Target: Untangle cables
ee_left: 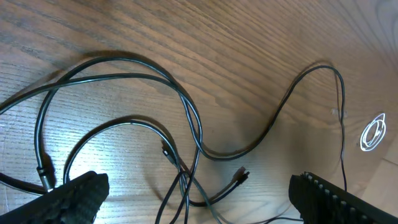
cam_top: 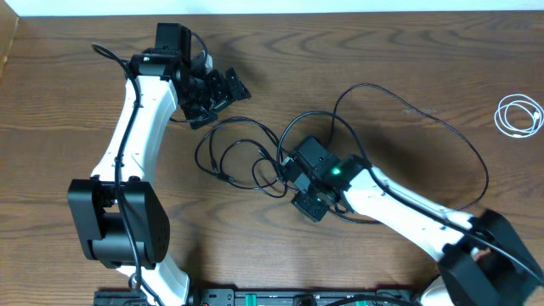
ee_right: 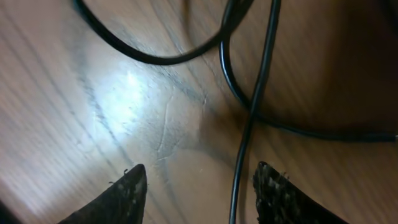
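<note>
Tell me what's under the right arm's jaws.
Black cables cross on the wooden table, one running between the open jaws. In the overhead view the arm hides how the tangle continues beneath it.

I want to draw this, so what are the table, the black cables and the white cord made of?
The table looks like wood or wood-look laminate: brown grain lines, soft shine under the light. The black cables seem rubbery plastic: smooth, slightly glossy, bending in easy loops. The white cord is probably plastic-coated too, thin and coiled; too small to say more.

Glossy black cables (ee_right: 250,121), softly shiny wood-grain table (ee_left: 249,37)
</note>
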Controlling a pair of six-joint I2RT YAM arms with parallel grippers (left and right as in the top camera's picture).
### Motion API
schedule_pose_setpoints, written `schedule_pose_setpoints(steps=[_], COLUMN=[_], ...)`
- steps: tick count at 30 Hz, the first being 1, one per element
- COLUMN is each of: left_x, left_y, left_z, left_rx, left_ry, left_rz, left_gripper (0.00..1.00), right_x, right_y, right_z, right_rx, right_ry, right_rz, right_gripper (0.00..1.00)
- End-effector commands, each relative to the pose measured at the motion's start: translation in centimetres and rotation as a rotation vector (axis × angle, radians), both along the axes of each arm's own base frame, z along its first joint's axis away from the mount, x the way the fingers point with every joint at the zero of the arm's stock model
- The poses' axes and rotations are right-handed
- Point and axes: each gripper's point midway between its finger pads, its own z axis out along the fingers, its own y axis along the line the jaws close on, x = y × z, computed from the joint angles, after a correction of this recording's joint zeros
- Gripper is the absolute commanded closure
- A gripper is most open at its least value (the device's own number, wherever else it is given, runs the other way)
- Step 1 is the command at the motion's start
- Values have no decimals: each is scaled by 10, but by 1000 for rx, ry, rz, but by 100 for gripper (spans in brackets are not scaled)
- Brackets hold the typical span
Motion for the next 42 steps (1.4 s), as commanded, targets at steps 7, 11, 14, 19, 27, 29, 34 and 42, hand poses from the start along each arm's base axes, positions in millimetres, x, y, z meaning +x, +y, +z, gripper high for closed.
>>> schedule_pose_setpoints(steps=[7, 11, 14, 19, 27, 29, 34, 42], left_x=[3, 3, 3, 3, 3, 3, 3, 3], left_y=[0, 0, 0, 0, 0, 0, 0, 0], left_z=[13, 13, 13, 13, 13, 13, 13, 13], left_rx=[-12, -12, -12, -12, -12, -12, -12, -12], left_ry=[-29, -30, -30, -30, -30, -29, -30, -30], left_rz=[8, 8, 8, 8, 8, 9, 8, 8], left_gripper=[2, 2, 2, 2, 2, 2, 2, 2], right_x=[-13, -17, -20, -22, 9, 18, 36, 57], right_y=[-10, -14, -17, -19, 8, 14, 15, -4], right_z=[-40, -52, -53, -45, 25, 44, 95, 177], right_rx=[-100, -132, -145, -158, -41, -9, 37, 112], right_ry=[98, 130, 144, 157, 36, -12, -155, -445], right_rz=[-7, -7, -6, -8, -13, -16, -34, -112], right_gripper=[53, 94, 99, 99, 99, 99, 99, 99])
